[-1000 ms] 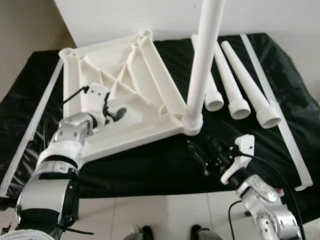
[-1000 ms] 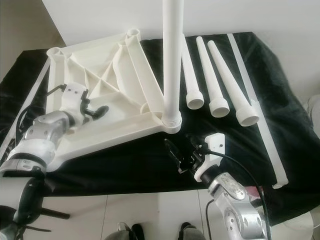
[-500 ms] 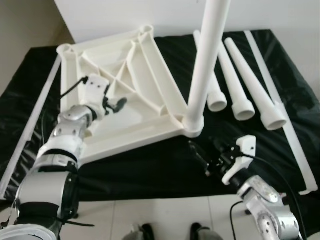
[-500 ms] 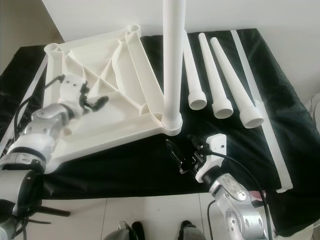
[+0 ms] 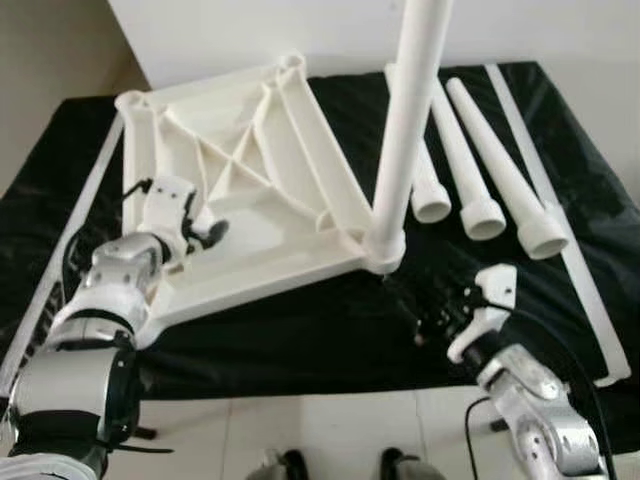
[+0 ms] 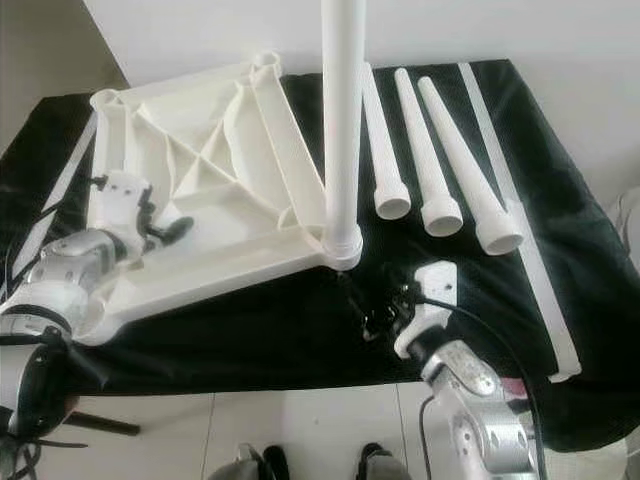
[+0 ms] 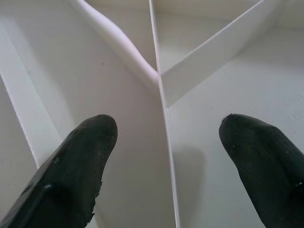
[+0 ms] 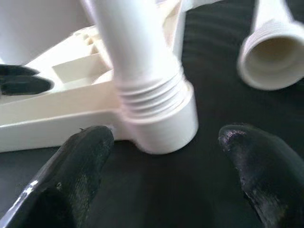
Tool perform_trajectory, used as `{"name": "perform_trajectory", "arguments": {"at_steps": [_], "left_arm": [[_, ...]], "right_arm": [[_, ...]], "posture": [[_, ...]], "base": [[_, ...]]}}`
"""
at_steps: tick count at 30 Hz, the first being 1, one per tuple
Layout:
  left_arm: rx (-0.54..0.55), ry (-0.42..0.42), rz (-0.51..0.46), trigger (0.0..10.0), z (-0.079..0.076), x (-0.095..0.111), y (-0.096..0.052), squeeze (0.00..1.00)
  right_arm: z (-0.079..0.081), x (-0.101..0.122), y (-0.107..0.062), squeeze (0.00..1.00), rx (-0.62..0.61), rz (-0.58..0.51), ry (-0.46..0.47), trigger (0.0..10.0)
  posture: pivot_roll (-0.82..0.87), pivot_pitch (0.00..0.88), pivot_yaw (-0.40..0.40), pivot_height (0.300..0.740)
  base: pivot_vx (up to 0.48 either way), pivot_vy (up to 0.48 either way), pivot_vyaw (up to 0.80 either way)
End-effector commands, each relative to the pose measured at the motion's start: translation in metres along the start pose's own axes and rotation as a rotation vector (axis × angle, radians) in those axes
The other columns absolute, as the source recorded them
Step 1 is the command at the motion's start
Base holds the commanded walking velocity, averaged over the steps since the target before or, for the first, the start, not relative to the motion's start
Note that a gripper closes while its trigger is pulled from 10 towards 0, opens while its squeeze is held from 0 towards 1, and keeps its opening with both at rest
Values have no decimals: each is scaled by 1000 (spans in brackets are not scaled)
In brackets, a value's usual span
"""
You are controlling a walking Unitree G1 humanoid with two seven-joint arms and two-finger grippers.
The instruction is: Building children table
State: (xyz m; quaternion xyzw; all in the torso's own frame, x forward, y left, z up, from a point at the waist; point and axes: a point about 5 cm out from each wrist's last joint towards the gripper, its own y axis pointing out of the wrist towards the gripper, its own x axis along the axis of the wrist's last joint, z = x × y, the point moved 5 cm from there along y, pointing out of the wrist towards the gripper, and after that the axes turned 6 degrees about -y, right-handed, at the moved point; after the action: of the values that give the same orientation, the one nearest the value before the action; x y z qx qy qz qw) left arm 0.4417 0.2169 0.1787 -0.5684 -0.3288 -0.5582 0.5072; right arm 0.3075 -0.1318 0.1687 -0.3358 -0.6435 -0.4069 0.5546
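White plastic tabletop (image 5: 250,190) lies centre-left under the spread left gripper (image 5: 205,235); the spread right gripper (image 8: 164,156) should close squarely around the standing leg (image 8: 137,71)

- No text, label, brand, number or sign can be read on anything in view.
- Faint embossed marks on the white tabletop underside (image 7: 294,118) are too small to read.
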Motion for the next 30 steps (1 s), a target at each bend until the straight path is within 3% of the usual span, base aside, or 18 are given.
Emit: {"name": "perform_trajectory", "arguments": {"at_steps": [1,7,13,17,23,27,30], "left_arm": [[163,-8,102,10000,19,-31,-7,0],[148,-12,143,10000,17,-39,-8,0],[49,-37,148,10000,-1,-40,-3,0],[-94,-25,149,10000,-28,-36,2,0],[-221,56,141,10000,-50,-29,3,0],[-321,91,145,10000,-66,-25,1,0],[-459,149,136,10000,-89,-18,-8,0]], "right_arm": [[2,-4,8,0,-48,1,-13,10000],[10,0,17,0,-47,-26,28,10000],[11,4,31,0,-50,-52,47,10000],[13,10,47,0,-12,-81,38,10000],[21,20,65,0,64,-111,-5,10000],[25,28,77,0,99,-134,-27,10000],[35,32,89,0,164,-151,-36,10000]], "posture": [[-146,168,88,740],[-146,170,93,740],[-143,172,94,740],[-139,165,93,740],[-136,157,89,740],[-136,156,87,740],[-138,149,85,740]], "base": [[0,0,0],[0,0,0],[0,0,0],[0,0,0],[0,0,0],[0,0,0],[0,0,0]]}}
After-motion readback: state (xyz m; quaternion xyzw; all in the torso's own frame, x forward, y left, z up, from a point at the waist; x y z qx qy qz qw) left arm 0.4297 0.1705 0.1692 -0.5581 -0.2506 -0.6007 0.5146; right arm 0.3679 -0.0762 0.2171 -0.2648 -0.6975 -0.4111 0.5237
